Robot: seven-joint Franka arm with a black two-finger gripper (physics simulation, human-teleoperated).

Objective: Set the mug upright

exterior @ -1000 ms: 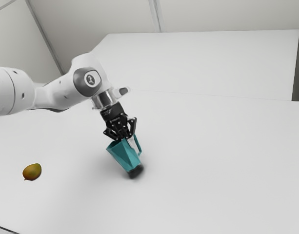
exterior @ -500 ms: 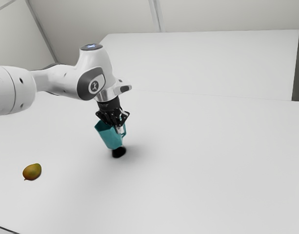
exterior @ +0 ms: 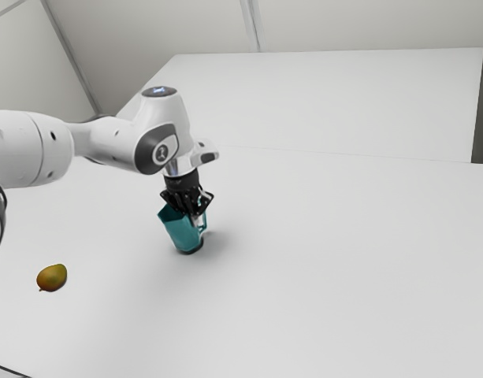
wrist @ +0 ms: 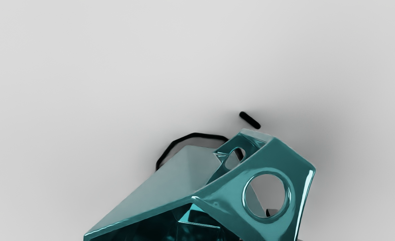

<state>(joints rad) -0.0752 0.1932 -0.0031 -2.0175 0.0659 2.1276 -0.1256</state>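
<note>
Beneath the fingers (exterior: 196,218), tilted teal mug (exterior: 180,231), gripped between them near its handle (wrist: 294,160), their spread hidden

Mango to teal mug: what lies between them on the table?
Bare white tabletop lies between the mango and the teal mug; the exterior view shows that.

A plain white table (exterior: 343,276) spreads across the exterior view. On it, at eight o'clock from that view's centre, lies a yellow-green fruit (exterior: 52,277) with a reddish side. Nearer the centre, also toward eight o'clock, the tilted teal mug (exterior: 180,231) has its dark base at the surface; contact is unclear.
</note>
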